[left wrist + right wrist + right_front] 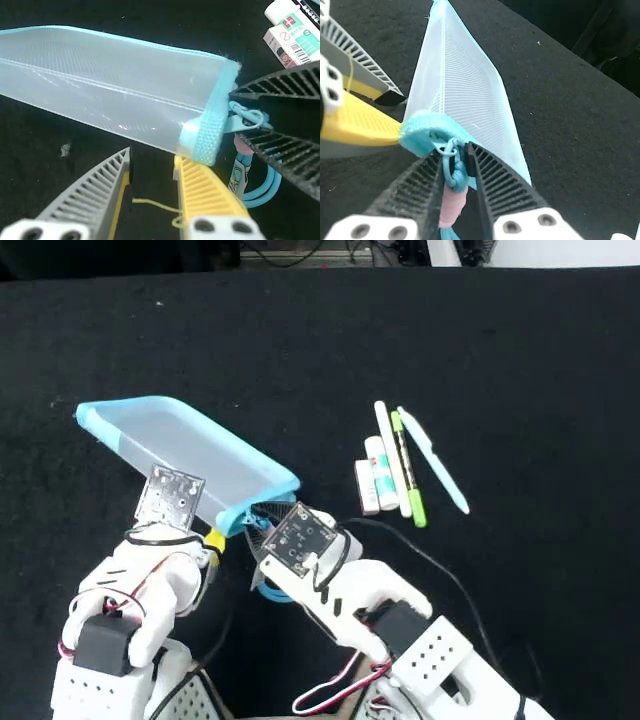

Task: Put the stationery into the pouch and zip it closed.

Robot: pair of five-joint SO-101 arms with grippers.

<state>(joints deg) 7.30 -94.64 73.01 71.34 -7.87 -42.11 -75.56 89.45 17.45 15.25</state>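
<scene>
Now, your right fingers clamp the zipper pull, left fingers gape; pin the limp pouch by its webbing corner.

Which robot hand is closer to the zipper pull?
Right. The right hand pinches the zipper pull; the left hand sits open by the end of the pouch.

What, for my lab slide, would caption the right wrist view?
Right gripper closed on the pouch's zipper pull; left gripper beside the pouch corner.
</scene>
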